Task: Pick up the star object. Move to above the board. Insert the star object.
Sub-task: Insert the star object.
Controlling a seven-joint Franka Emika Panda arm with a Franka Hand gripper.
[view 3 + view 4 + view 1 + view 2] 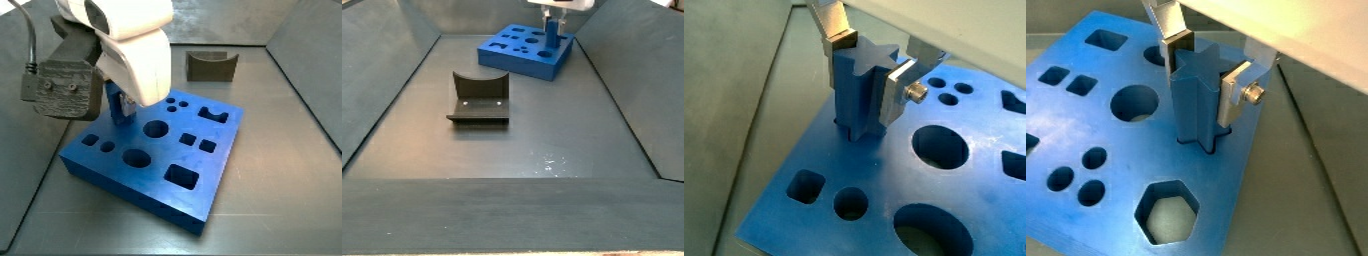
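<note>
**Star post standing in its hole, fingers flanking it**

The gripper (pixel 869 68) pinches the upper part of the star (pixel 862 95); in both wrist views the silver plates sit flat against opposite faces of the post, pads touching it. The star stands upright with its foot already down in the star-shaped hole at the board's edge (pixel 1203 140). How deep it sits cannot be told from these views.

Outward from there, the board (pixel 207 195) lies flat on the floor. In a side view (pixel 120 105) the post is at about 10 o'clock from the board's centre, mostly hidden by the wrist body. In a side view the board (pixel 513 62) sits at 12 o'clock, far across the floor, with the gripper (pixel 551 28) above its right part. A dark notched block (pixel 480 97) lies well apart, nearer the camera.

Risks, as a judgement: if the star's points are slightly rotated against the hole, pushing down could jam it or drag the board. Letting go before it seats fully could leave it leaning. Lifting away without spreading cleanly could pull the post back out.
</note>
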